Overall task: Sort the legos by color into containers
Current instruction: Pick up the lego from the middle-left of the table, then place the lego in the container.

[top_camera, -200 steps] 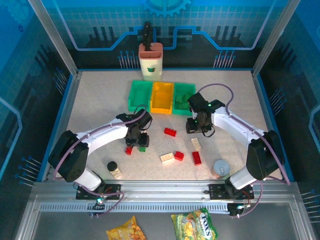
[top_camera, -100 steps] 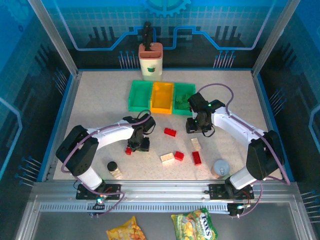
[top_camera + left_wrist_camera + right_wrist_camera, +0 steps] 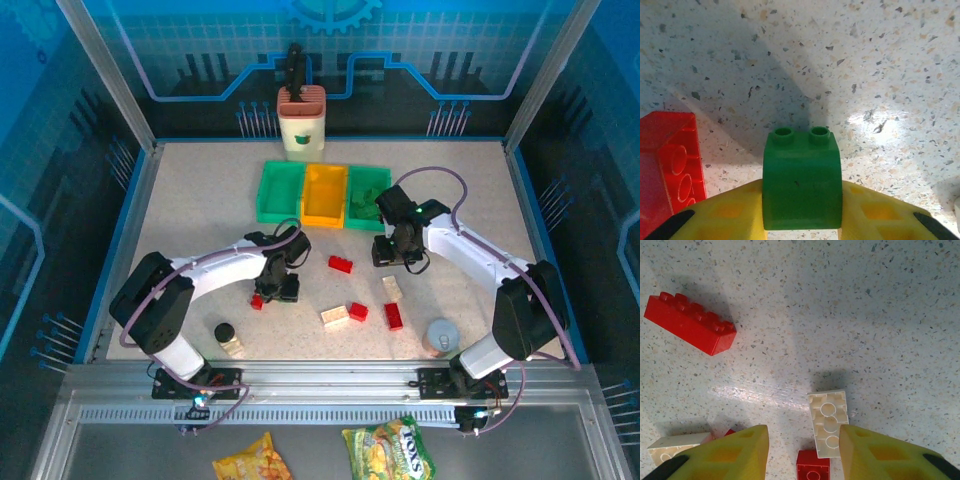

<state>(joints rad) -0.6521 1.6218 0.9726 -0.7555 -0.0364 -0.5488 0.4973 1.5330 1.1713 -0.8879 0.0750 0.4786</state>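
Observation:
My left gripper is shut on a green lego, studs pointing away, low over the table. A red lego lies just to its left. My right gripper hangs open above the table, nothing between its fingers. Below it lie a cream lego, a long red lego and a small red one. More legos, cream and red, lie at mid-table. The containers stand in a row at the back: green, orange-yellow, green.
A tall cream holder stands behind the bins. A black-capped jar sits near the front left and a grey cup near the front right. Snack bags lie beyond the front rail.
My left gripper came down slightly over the green lego and closed on it. The right arm has not moved.

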